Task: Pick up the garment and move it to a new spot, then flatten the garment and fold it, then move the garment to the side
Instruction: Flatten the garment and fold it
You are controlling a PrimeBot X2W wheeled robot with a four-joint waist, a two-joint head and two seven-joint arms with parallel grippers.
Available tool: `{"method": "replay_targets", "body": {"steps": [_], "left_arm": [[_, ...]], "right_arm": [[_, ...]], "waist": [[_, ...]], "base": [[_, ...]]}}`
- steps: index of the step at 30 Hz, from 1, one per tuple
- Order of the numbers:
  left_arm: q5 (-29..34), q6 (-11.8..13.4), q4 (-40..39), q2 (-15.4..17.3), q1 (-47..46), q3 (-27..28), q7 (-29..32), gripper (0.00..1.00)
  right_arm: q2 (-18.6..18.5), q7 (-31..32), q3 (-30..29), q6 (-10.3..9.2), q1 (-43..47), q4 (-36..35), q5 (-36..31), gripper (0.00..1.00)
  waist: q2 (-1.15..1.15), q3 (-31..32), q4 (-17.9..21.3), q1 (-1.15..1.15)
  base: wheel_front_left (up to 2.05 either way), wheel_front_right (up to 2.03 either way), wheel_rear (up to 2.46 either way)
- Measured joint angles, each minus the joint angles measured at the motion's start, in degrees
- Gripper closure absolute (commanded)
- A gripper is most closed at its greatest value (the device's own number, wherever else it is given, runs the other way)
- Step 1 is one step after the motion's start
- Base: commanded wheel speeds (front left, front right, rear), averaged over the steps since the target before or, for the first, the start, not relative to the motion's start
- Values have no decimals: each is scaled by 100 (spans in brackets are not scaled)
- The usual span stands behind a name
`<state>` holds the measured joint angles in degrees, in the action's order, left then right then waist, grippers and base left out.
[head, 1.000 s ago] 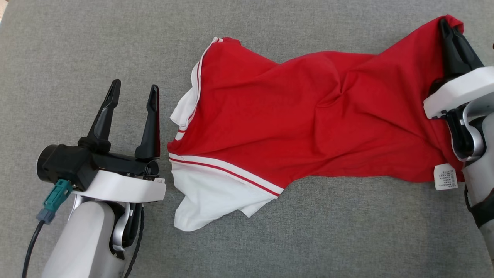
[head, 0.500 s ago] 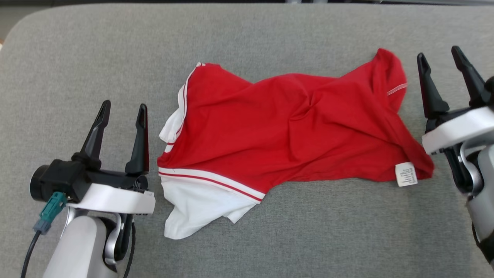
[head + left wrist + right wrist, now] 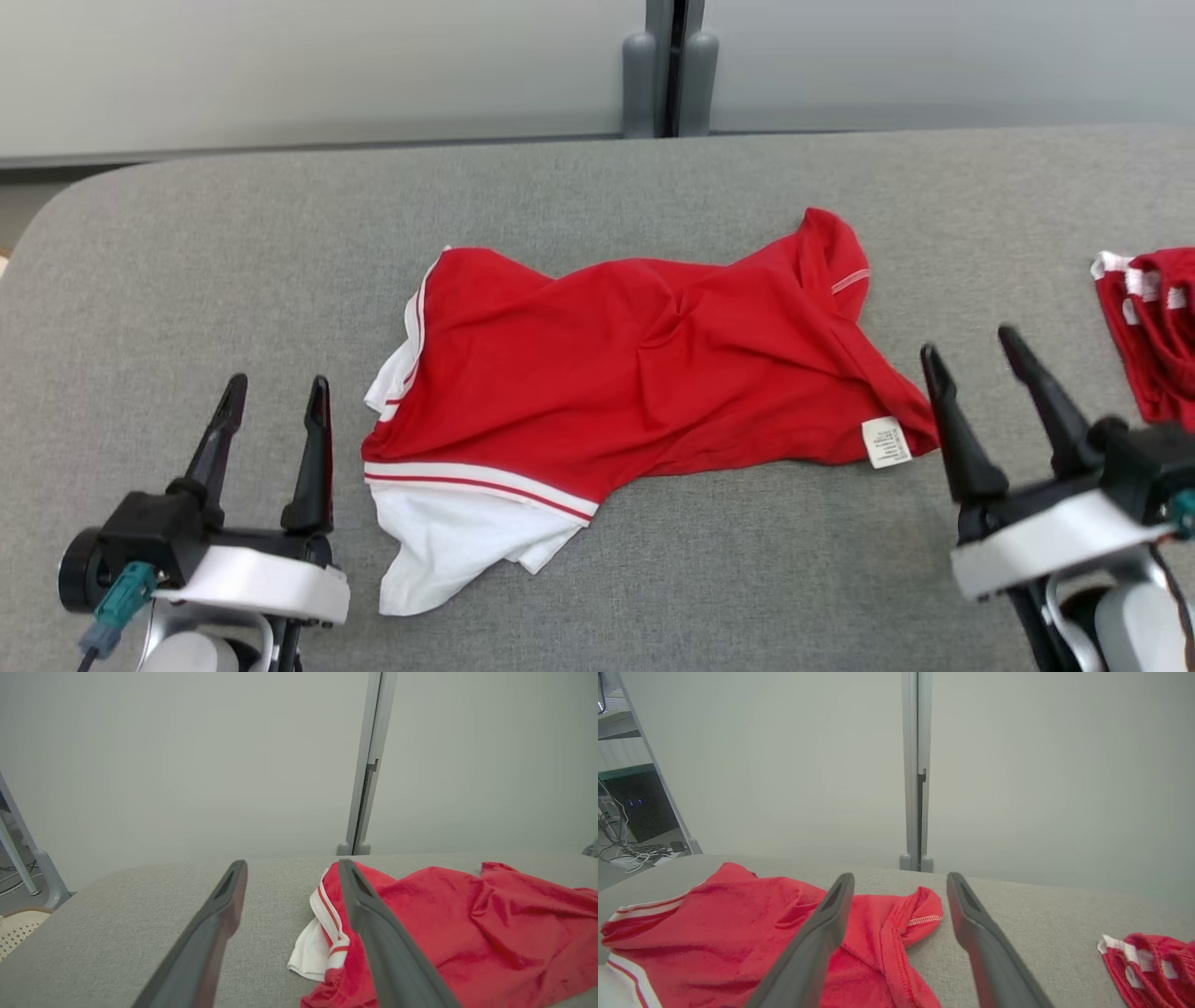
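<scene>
Post: a grey upright post point(image 3: 667, 84) stands behind the far edge of the grey table point(image 3: 187, 280).
Garment: the red garment point(image 3: 635, 373) with white trim lies crumpled on the table, straight in front of the post. Nothing grips it. A white label point(image 3: 885, 441) shows at its near right corner.
Left gripper: the left gripper point(image 3: 277, 383) sits nearer me and left of the post, fingers spread and empty, just beside the garment's striped edge.
Right gripper: the right gripper point(image 3: 967, 343) sits nearer me and right of the post, fingers wide apart and empty, near the label.
Bundle: a red-and-white bundle point(image 3: 1153, 327) lies far right of the post.
</scene>
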<state>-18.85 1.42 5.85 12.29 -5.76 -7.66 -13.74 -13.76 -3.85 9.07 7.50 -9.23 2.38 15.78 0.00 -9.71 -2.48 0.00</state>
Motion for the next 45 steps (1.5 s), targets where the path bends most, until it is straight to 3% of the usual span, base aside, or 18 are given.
{"method": "replay_targets", "body": {"steps": [6, 15, 37, 45], "left_arm": [[-79, 136, -180, 15, 447, 58, 118, 0], [-107, 221, -437, 31, 671, 8, 280, 0], [-91, 318, -656, 98, 738, -163, 417, 0], [-194, 207, -220, -103, 771, -655, 1053, 0]], "right_arm": [[283, 308, -174, 0, 784, -582, -146, 0], [410, 542, -315, 0, 1027, -949, -223, 0], [478, 561, -271, 0, 1043, -801, -166, 0], [479, 527, -221, 0, 911, -756, -149, 0]], "waist": [[0, 289, 109, 0], [0, 428, 140, 0], [0, 379, 75, 0], [0, 127, 85, 0]], "base": [[0, 0, 0], [0, 0, 0], [0, 0, 0], [0, 0, 0]]}}
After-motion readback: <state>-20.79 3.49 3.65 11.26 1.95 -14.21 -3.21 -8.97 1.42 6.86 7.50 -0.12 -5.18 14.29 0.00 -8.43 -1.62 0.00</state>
